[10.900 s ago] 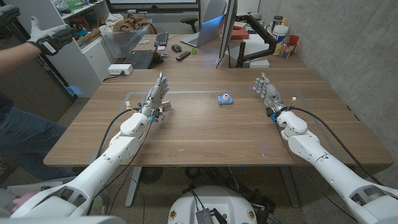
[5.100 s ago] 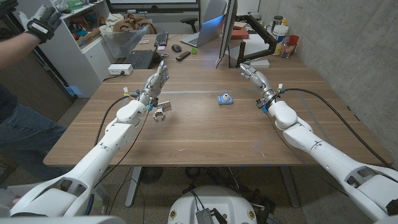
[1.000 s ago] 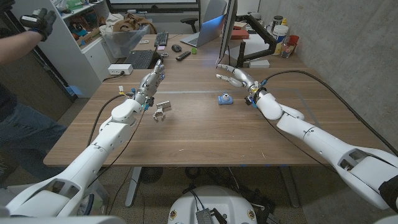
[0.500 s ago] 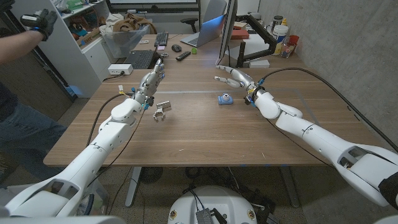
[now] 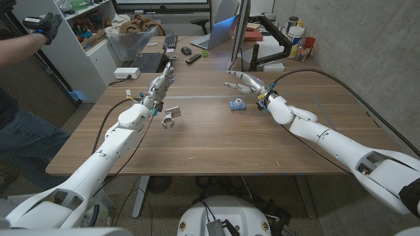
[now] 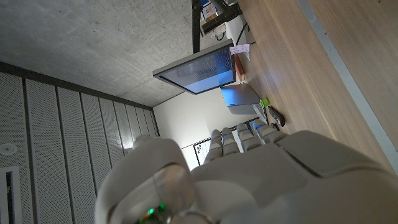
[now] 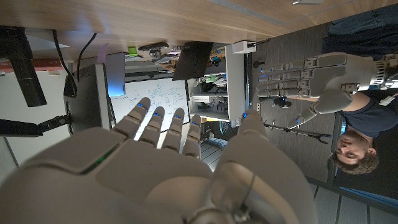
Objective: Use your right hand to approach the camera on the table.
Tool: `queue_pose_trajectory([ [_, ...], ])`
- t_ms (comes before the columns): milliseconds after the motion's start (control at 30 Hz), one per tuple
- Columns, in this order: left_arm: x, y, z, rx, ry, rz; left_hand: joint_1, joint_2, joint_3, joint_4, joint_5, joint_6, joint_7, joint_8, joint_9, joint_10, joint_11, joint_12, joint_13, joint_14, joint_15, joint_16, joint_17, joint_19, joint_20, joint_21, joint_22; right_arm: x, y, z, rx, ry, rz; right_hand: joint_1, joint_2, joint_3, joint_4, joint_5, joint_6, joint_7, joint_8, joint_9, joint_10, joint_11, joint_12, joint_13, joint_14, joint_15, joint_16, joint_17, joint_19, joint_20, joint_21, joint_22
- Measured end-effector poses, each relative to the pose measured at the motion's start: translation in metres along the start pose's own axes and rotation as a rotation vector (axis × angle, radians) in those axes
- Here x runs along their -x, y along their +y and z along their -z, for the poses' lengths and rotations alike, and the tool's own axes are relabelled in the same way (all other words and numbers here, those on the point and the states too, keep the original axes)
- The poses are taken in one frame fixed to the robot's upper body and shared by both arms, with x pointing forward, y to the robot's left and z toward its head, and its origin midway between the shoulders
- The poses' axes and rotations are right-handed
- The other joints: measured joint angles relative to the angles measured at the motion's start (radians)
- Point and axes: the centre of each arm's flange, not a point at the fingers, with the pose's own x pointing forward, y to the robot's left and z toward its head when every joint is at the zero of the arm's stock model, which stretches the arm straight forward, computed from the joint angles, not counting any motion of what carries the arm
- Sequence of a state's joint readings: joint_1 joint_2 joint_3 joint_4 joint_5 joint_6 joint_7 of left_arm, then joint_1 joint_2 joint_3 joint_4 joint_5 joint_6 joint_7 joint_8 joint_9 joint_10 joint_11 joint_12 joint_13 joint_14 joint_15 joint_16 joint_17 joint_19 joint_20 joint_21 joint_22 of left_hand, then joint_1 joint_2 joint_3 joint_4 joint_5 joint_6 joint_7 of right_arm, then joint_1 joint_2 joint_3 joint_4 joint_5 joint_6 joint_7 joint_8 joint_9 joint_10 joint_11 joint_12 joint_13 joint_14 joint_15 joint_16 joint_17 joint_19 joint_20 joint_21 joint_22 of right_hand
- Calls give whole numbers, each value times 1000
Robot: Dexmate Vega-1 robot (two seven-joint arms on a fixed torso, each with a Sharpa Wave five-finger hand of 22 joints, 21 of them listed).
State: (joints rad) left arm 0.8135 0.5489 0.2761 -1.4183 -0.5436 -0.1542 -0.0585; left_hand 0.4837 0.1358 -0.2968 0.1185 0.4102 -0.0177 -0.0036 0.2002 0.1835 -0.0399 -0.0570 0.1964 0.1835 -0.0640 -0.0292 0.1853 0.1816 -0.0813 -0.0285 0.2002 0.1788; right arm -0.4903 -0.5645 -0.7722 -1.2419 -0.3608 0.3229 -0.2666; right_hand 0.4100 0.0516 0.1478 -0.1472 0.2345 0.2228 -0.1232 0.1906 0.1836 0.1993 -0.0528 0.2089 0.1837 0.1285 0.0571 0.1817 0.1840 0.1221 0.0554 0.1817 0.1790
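My right hand (image 5: 246, 83), fingers spread and grasping nothing, hovers just behind the blue camera (image 5: 237, 104) mid-tabletop; I should lower it slowly toward the camera without knocking it.

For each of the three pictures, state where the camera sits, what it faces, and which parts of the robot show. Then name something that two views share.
Head view: sits on the robot's head, looks down at the wooden table and the blue camera; both arms show.
Left wrist view: sits on the left wrist, looks along the left hand toward a monitor.
Right wrist view: sits on the right wrist, looks along the right hand.
Shared: the left hand also shows in the right wrist view and the head view.
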Motion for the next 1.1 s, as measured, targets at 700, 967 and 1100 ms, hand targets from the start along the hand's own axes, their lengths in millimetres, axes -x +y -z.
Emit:
queue_pose_trajectory([
  [700,0,-2,1,3,2,-1,5,5,0,0,0,5,-5,0,0,0,0,0,0,0,0,0,3,-5,6,0,0,-4,11,1,62,15,-48,0,0,-3,3,0,0,0,0,5,-11,3,0,0,-9,2,0,0,2,17,8,0],
  [967,1,-3,2,0,4,-2,5,5,0,0,0,5,-5,0,0,0,0,0,0,-5,-5,0,2,-5,6,0,0,-5,13,1,96,16,-55,0,0,1,7,0,0,0,0,5,-11,3,0,0,-9,2,0,0,4,25,8,0],
  [1100,2,-3,1,-3,3,0,9,1,0,0,0,5,-5,0,0,0,0,0,0,-5,-5,0,2,-5,5,0,0,-5,14,1,106,16,-56,0,0,1,7,0,0,0,0,5,-11,3,0,0,-9,2,0,0,2,38,8,0],
])
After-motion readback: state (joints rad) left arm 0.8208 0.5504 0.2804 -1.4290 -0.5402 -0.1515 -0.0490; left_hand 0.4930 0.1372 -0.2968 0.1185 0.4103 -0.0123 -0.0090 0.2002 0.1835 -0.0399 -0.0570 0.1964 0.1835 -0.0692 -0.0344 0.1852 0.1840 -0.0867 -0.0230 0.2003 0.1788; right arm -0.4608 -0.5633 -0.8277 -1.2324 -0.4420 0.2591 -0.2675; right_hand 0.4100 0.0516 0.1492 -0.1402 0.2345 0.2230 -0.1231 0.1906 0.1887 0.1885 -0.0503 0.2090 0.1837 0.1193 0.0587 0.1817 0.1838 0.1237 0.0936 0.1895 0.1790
